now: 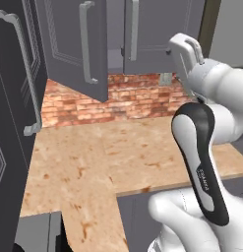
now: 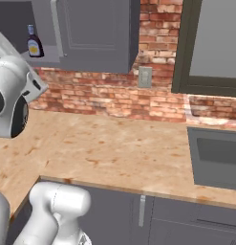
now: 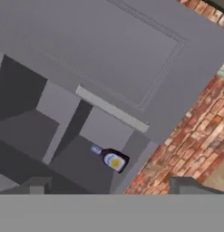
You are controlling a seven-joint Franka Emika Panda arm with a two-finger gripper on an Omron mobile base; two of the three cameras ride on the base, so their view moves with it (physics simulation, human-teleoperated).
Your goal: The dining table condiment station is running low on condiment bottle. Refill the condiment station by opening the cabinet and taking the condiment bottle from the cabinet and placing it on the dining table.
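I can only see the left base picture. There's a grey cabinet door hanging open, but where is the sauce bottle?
Observer: The condiment bottle stands upright on the low shelf inside the cabinet, at its open side.
Operator: Is the hand grabbing it?
Observer: No. In the hand view the gripper is open, and the bottle sits ahead of it, apart from both fingertips.
Operator: What's further right along the counter?
Observer: A sink is set into the counter, under a dark-framed window.
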